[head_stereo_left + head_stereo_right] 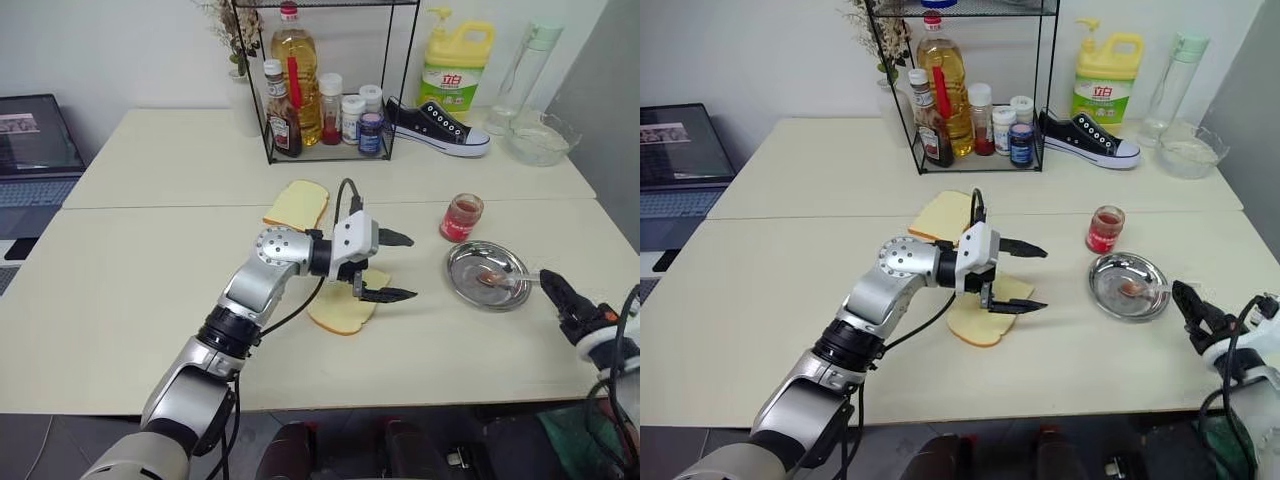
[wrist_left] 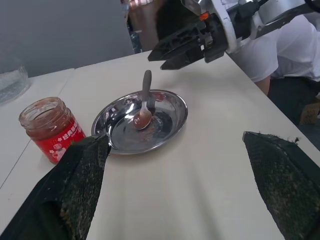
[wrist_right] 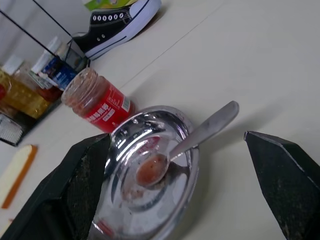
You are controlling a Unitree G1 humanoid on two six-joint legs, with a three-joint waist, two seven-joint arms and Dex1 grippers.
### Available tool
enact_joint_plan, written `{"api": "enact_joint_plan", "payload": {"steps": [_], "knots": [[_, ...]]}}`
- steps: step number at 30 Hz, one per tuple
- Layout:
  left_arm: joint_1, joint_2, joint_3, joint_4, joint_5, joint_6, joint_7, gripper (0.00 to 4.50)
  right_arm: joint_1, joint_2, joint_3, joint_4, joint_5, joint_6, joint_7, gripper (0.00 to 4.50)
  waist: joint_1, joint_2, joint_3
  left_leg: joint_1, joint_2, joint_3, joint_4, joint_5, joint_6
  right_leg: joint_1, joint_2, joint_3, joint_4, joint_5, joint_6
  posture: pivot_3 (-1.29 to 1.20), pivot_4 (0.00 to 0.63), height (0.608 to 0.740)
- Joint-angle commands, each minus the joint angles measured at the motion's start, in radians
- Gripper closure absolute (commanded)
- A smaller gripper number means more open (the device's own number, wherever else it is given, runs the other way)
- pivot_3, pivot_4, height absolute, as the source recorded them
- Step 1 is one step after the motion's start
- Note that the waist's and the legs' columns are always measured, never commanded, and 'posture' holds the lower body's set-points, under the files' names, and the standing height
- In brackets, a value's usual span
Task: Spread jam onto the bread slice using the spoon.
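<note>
The bread slice (image 1: 342,316) lies pale yellow at mid-table, partly covered by my left gripper (image 1: 411,267), which hovers over it, open and empty, pointing right toward the steel dish (image 1: 460,262). The spoon (image 1: 497,280) rests in that dish, its bowl smeared red and its handle over the rim toward my right gripper (image 1: 557,290). The right gripper is open and empty, just past the handle's end, as the right wrist view shows around the spoon (image 3: 190,142). The jam jar (image 1: 461,217) stands lidless behind the dish, also seen as the jar (image 2: 50,127).
A second bread slice (image 1: 297,203) lies behind the left gripper. At the back stand a wire rack of bottles (image 1: 320,100), a black sneaker (image 1: 437,125), a yellow detergent jug (image 1: 455,70) and a glass bowl (image 1: 542,140). A laptop (image 1: 35,140) sits far left.
</note>
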Motion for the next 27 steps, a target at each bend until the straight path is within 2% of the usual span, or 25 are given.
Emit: {"api": "enact_joint_plan", "payload": {"steps": [1,10,14,22,25,27], "knots": [[-0.021,-0.007,0.025,-0.025,0.004,-0.013,0.016,0.03,-0.054,0.015,-0.029,0.054,0.059,-0.028,-0.02,0.0,0.0,0.0,0.0,0.0,0.0,0.0,0.0,0.0,0.0,0.0,0.0,0.0,0.0,0.0,0.0,0.0,0.15,0.74],[0.034,0.015,0.026,-0.1,0.0,0.028,0.041,0.03,-0.121,0.015,-0.025,0.189,0.058,-0.058,-0.013,0.0,0.0,0.001,-0.001,0.0,0.0,0.001,0.0,0.0,0.0,0.0,0.0,0.001,0.0,0.0,0.0,0.0,0.15,0.74],[0.034,0.015,0.028,-0.109,-0.001,0.039,0.046,0.03,-0.139,0.023,-0.015,0.192,0.06,-0.058,-0.027,0.0,0.0,0.001,-0.001,0.0,0.0,0.001,0.0,0.0,0.0,0.0,0.0,0.001,0.0,0.0,0.0,0.0,0.15,0.74],[0.035,0.012,0.024,-0.13,-0.001,0.054,0.049,0.03,-0.215,0.012,-0.02,0.323,0.034,-0.094,-0.001,0.0,0.0,0.001,-0.001,0.0,0.0,0.002,0.0,0.0,0.0,0.0,0.0,0.001,0.001,0.0,0.0,0.0,0.15,0.74],[0.034,0.016,0.025,-0.131,0.004,0.053,0.05,0.0,-0.213,0.017,-0.015,0.329,0.028,-0.097,0.005,0.63,0.0,0.002,-0.001,0.0,0.0,0.002,0.0,0.0,0.0,0.0,0.0,0.001,0.001,0.0,0.0,0.0,0.15,0.74],[0.034,0.02,0.023,-0.131,0.009,0.048,0.05,0.0,-0.211,0.021,-0.015,0.329,0.03,-0.099,0.008,1.34,0.0,0.002,-0.001,0.0,0.0,0.002,0.0,0.0,0.0,0.0,0.0,0.001,0.001,0.0,0.0,0.0,0.15,0.74]]}}
